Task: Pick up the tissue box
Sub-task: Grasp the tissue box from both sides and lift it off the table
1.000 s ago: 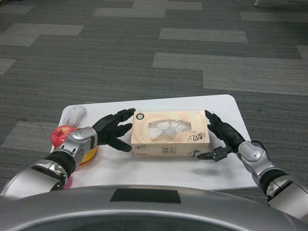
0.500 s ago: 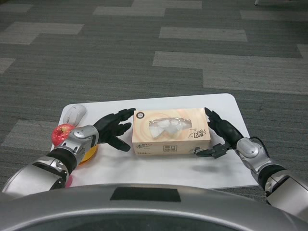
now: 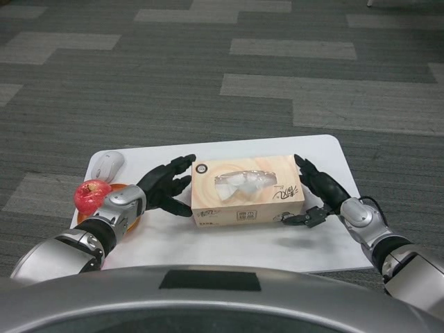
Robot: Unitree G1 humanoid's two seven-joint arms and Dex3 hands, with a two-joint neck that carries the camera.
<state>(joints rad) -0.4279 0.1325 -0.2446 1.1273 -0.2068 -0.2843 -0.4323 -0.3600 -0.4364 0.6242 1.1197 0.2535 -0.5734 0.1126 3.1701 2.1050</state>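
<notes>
A white computer mouse (image 3: 108, 164) is lying at the far left corner of the white table (image 3: 326, 149), and a red apple (image 3: 92, 196) is sitting just in front of it on an orange plate (image 3: 129, 221). The left hand (image 3: 161, 188) is pressing its spread fingers against the left end of the tissue box (image 3: 248, 193). The box is lying flat in the middle of the table, its long axis running left to right, its opening with white tissue facing up. The right hand (image 3: 318, 197) is cupping the box's right end, fingers spread along that end and thumb reaching toward the near corner.
</notes>
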